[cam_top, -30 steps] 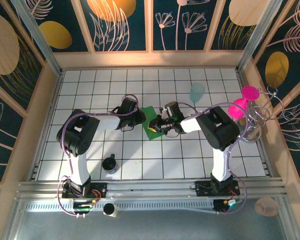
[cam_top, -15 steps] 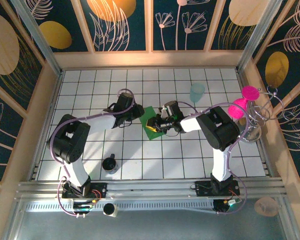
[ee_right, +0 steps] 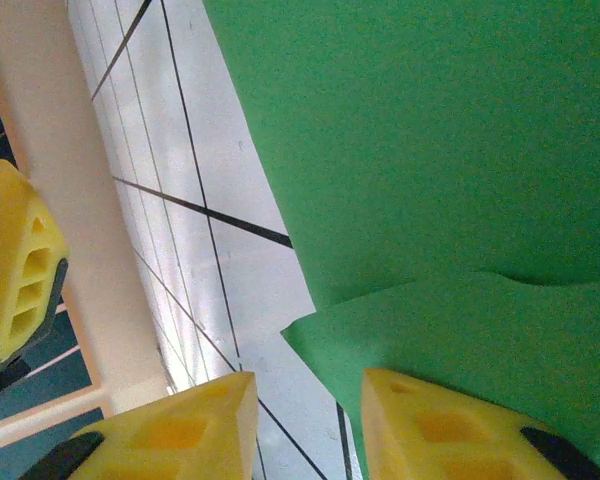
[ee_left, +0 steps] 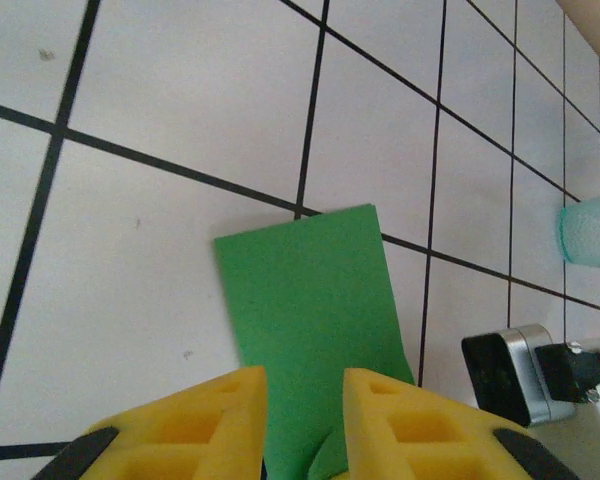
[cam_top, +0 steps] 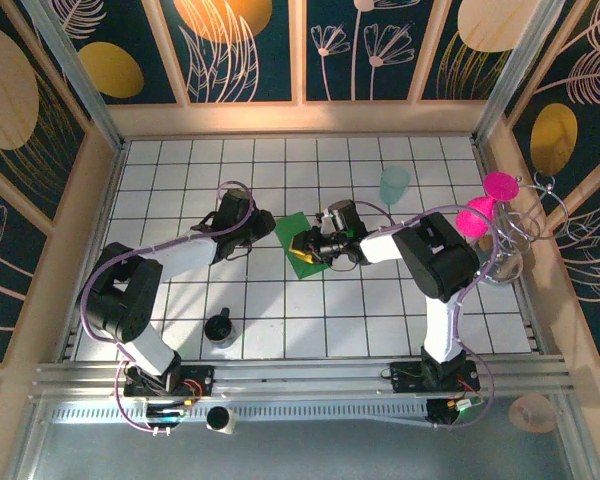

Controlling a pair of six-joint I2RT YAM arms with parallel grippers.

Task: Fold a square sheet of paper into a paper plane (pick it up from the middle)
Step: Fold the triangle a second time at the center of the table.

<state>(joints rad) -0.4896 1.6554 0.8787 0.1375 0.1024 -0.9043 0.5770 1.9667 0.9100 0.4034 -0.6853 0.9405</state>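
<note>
Top external view, entry one: square sheet of paper [cam_top: 292, 228], bright green, already creased. It lies flat near the middle of the counter [cam_top: 180, 180], between the two pincers. Its long axis runs aslant, from the far-left corner toward the near-right corner.

Entry two: left pincer [cam_top: 260, 232]. It sits just beside the sheet's left corner, on the side of the counter's left edge. Left wrist view: pincer [ee_left: 302, 400] narrowly spread and pinching nothing. The sheet [ee_left: 310, 300] stretches straight ahead, lengthwise away from it, with its near end showing in the gap between the jaws.

Entry three: right pincer [cam_top: 305, 247]. It is over the sheet's right part and is the nearer arm. Right wrist view: pincer [ee_right: 305, 410] spread, with a raised flap of the sheet [ee_right: 430, 130] by one jaw. Whether that jaw presses the flap cannot be told.

Judgement: the fold is part done. The right arm is placed to hold or lift, while the left must reach toward the counter's right edge across the sheet's width.
</note>
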